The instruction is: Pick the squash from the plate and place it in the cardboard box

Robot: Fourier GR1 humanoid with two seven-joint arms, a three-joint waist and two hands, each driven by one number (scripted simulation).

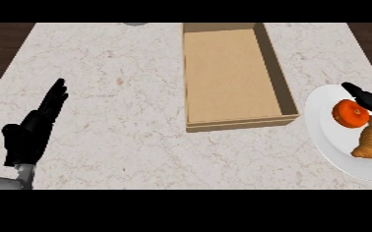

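Pale marble counter [109,78], dark floor seen at the far corners. A cardboard box [276,73] is set at the middle, open-topped, its long side running away from the robot. A white plate [320,128] is cut off by the view's right edge, just right of the box's near corner.

Two items are noted on the plate. The round orange-red one is taken to be the squash [351,114]. A tan, longer piece [365,143] lies nearer the robot and is half out of view. The identification is a judgement, not certain.

Only a dark tip of the right hand [358,93] is seen, at the plate's far rim, just beyond the squash and about touching it. The squash thus lies on the robot's side of that tip. No long axis is marked on it, being round. How far this hand is open cannot be told, and nothing is seen held.

The left hand [29,132] is well apart at the left edge, resting, fingers straight, nothing held. The right hand is plainly the nearer. The box lies to the squash's left.
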